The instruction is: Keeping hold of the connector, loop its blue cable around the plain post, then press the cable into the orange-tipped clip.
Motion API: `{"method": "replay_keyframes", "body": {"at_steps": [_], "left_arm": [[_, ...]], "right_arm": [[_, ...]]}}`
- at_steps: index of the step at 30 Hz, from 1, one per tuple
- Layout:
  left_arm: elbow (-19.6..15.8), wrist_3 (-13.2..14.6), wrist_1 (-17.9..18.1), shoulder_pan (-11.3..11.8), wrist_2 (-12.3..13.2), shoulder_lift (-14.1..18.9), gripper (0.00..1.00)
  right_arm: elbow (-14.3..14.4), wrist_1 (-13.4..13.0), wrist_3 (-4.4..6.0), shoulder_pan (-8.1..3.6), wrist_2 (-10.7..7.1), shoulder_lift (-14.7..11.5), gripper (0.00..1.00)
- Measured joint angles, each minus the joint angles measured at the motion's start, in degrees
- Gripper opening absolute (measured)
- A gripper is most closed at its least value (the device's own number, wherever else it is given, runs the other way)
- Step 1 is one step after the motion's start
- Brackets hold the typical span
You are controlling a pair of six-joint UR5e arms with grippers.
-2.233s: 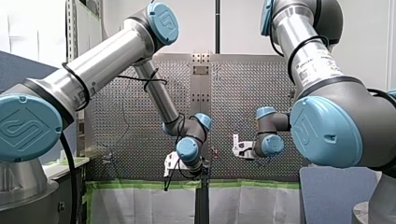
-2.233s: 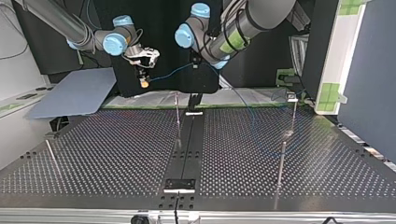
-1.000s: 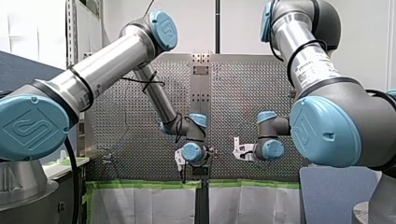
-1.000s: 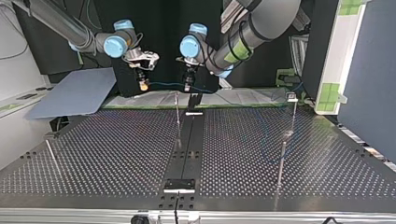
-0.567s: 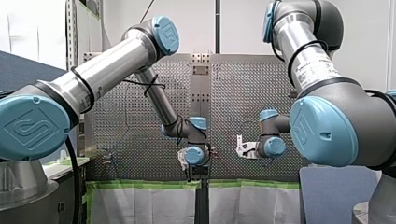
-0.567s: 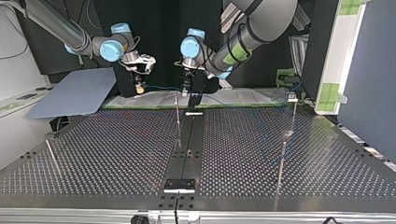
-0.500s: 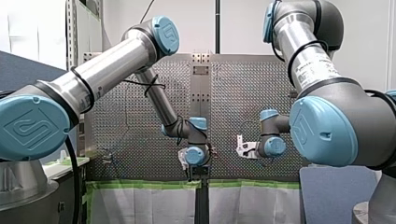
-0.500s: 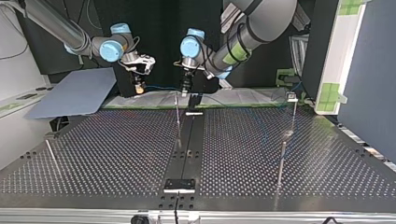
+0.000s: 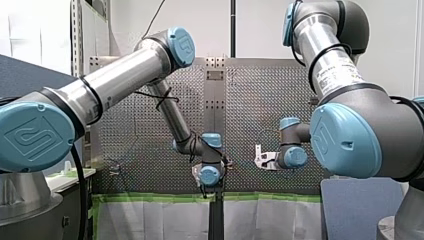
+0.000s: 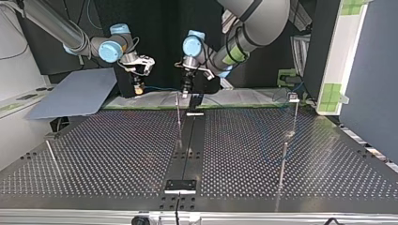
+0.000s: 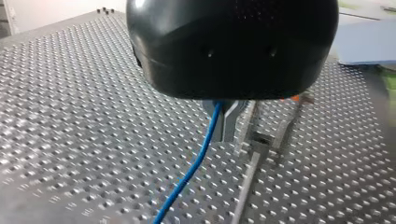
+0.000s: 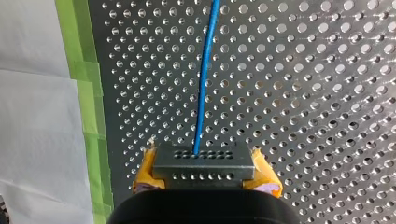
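1. Over the last two seconds my left gripper point(image 10: 186, 90) has come down low and swung towards the top view's left. My right gripper point(image 10: 137, 87) has eased further left too, and the blue cable point(image 10: 159, 87) now runs almost level between them.
2. My right gripper's yellow pads are clamped on the connector point(image 12: 204, 162), which hangs over the perforated table point(image 10: 117, 154). The cable leaves it straight ahead.
3. My left gripper's housing hides most of its metal fingers point(image 11: 231, 123). What shows sits closed about the cable, which trails down from them towards the table.
4. The orange-tipped clip point(image 11: 290, 119) stands just ahead of those fingers and a little to one side, apart from the cable.
5. Green tape point(image 12: 84, 93) and a white sheet point(image 12: 32, 116) lie beside the connector.
6. A blue-grey panel point(image 10: 75, 93) sits at the top view's left, and thin rods point(image 10: 283, 164) stand well apart at its right.
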Motion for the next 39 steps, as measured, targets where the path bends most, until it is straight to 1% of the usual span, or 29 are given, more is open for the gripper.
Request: {"method": "replay_keyframes", "body": {"at_steps": [5, 10, 16, 21, 30, 39], "left_arm": [[0.1, -0.4, 0.1, 0.2, -0.2, -1.2, 0.0], [0.1, -0.5, 0.2, 0.4, 0.0, -1.4, 0.0], [1.3, -0.7, -0.4, 1.1, 1.2, -1.4, 0.0], [3.1, -1.3, -2.4, 1.7, 2.5, -2.0, 0.0], [7.5, -2.0, -6.7, 2.8, 3.4, -5.7, 0.0], [11.5, -2.0, -11.0, 4.5, 3.7, -6.1, 0.0]], "right_arm": [[0.0, 0.0, -0.01, -0.02, 0.0, 0.0, 0.0], [0.0, 0.1, -0.02, -0.08, 0.05, 0.0, 0.0], [-0.2, 0.0, 0.05, -0.39, 0.25, 0.0, 0.0], [-0.4, 0.0, 0.14, -0.69, 0.35, 0.0, 0.0], [-0.5, -0.1, 0.11, -1.2, 0.44, 0.1, 0.0], [-1.4, -0.3, 0.19, -1.98, 0.36, 0.2, 0.0]]}}
